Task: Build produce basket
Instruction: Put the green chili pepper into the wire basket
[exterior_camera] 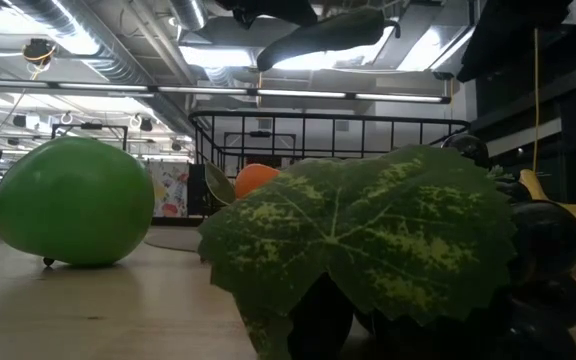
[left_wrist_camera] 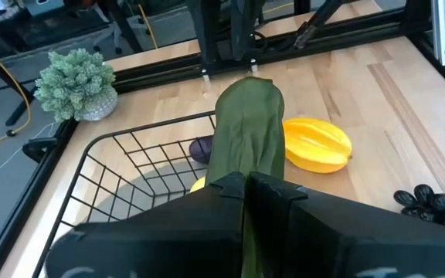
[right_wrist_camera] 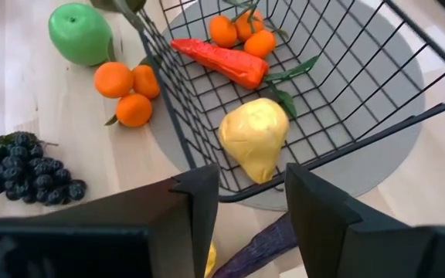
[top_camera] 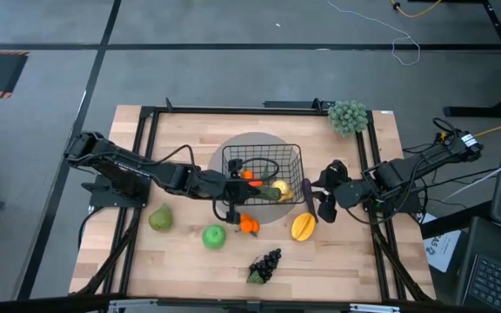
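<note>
Left gripper (top_camera: 249, 193) over basket (top_camera: 294, 156), jaws pinching dark cucumber (left_wrist_camera: 247, 131), held above mesh. Right gripper (right_wrist_camera: 247, 202) beside basket's rim, jaws spread, holding nothing; purple eggplant (right_wrist_camera: 257, 245) apparently lies beneath, partly hidden. In basket: carrot (right_wrist_camera: 221, 62), oranges (right_wrist_camera: 242, 32), yellow fruit (right_wrist_camera: 255, 137). Green apple (top_camera: 214, 236), pear (top_camera: 161, 217), grapes (top_camera: 266, 264) on surface.

Even overhead light with soft shadows; ceiling lamps (exterior_camera: 298, 60) glare in the low view.
</note>
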Available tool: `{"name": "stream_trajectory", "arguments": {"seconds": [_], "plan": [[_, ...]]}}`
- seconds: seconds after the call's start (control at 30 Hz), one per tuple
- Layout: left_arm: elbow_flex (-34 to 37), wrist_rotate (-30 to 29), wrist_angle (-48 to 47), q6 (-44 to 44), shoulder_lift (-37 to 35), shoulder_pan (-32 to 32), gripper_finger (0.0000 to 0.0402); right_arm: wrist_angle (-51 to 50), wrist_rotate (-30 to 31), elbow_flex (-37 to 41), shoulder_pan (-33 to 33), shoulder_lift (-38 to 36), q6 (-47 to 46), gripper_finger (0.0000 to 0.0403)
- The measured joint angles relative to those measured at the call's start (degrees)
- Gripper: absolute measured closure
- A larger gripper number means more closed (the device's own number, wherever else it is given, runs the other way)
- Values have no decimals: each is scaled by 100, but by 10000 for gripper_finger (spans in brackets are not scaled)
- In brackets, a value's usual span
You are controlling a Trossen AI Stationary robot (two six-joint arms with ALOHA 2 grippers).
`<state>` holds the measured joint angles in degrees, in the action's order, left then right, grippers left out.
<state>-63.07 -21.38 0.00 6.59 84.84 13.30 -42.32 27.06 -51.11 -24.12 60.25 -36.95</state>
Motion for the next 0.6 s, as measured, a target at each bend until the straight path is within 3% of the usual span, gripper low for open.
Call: {"name": "stream_trajectory", "arguments": {"seconds": [0.6], "plan": [[0,-68,-1,4,0,-259,402,105,36,0,0,0,-4,263]]}}
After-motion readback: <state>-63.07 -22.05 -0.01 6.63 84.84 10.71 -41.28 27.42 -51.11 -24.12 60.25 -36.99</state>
